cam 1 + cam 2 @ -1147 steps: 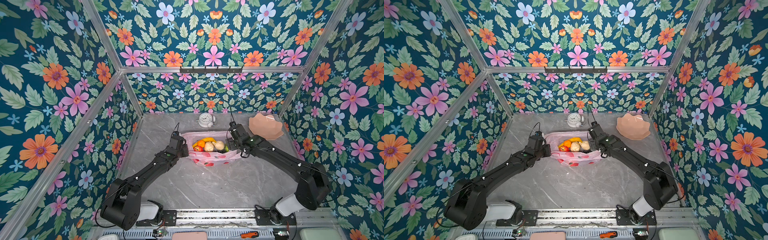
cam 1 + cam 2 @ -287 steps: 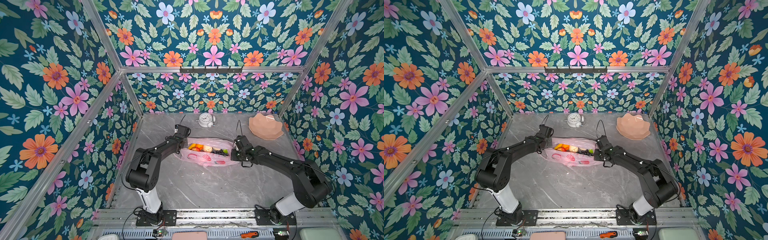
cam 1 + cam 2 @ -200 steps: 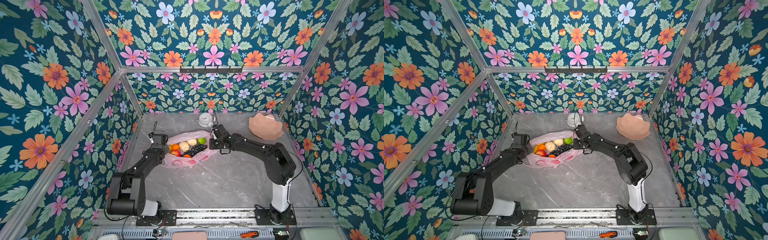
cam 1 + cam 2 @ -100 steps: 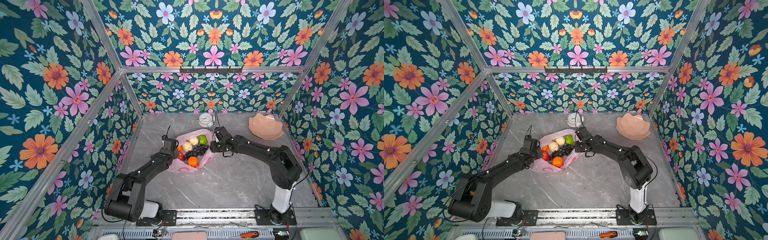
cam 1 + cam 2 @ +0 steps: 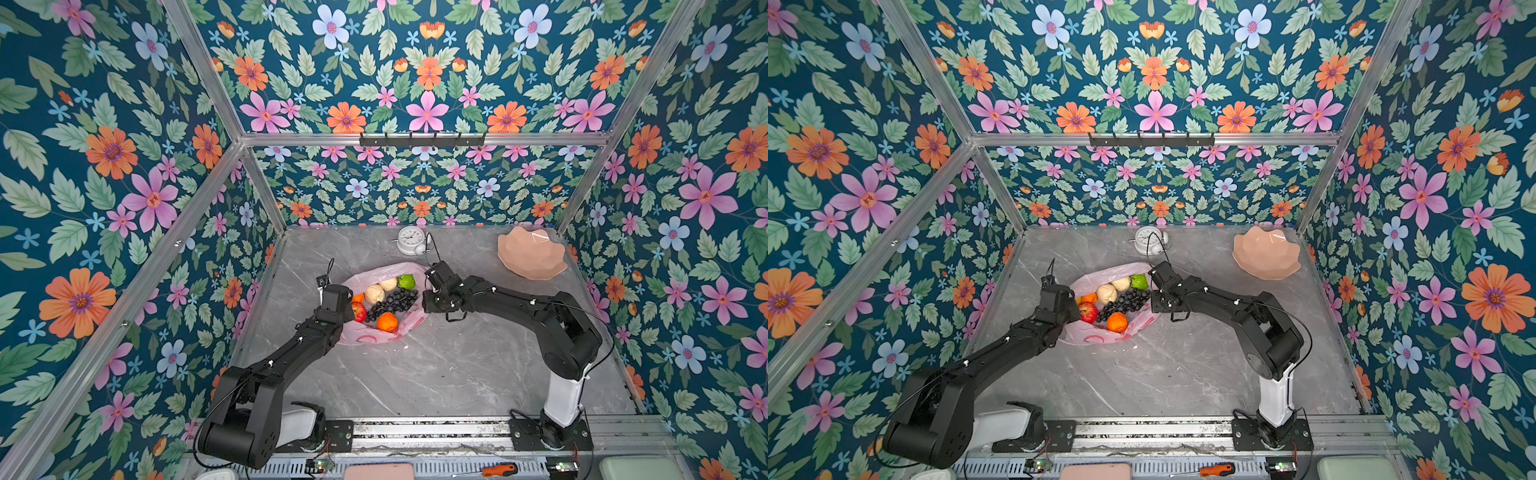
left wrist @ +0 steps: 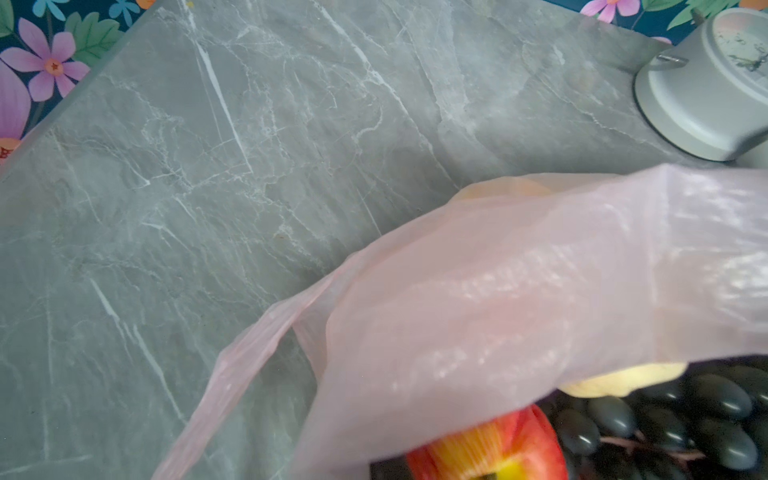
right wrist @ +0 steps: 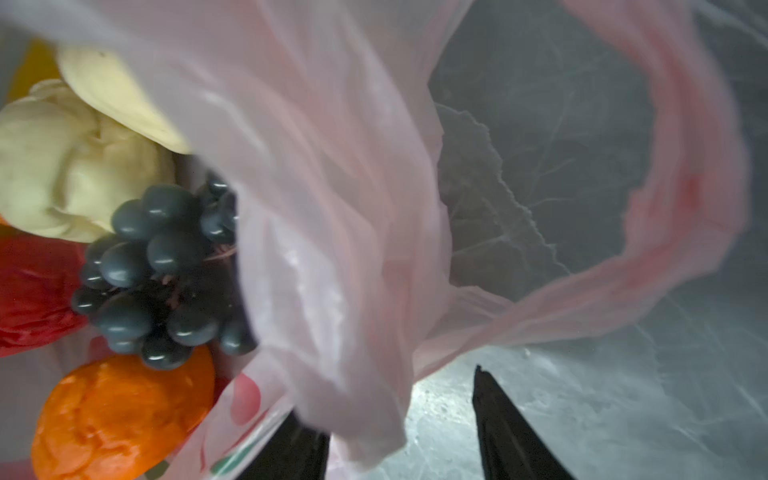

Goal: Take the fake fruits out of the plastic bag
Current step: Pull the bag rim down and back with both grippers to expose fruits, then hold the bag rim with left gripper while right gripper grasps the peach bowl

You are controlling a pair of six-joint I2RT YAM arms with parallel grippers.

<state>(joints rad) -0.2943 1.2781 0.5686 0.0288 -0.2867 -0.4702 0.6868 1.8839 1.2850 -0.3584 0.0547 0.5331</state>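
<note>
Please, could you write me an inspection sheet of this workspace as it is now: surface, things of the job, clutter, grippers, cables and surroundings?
Surface: grey marble table; no spill seen.
Job's things: pink plastic bag lies open on the table. The fake fruits are inside it: green fruit, cream fruits, grapes, orange, apple. None seen outside.
Clutter: alarm clock and peach dish at the back; screwdriver on the front rail.
Grippers: left gripper shut at the bag's left rim, grip hidden. Right gripper open, fingers apart, bag film draped beside them.
Cables: thin black cables loop above both wrists; no snag seen.
Surroundings: floral walls, aluminium frame.
</note>
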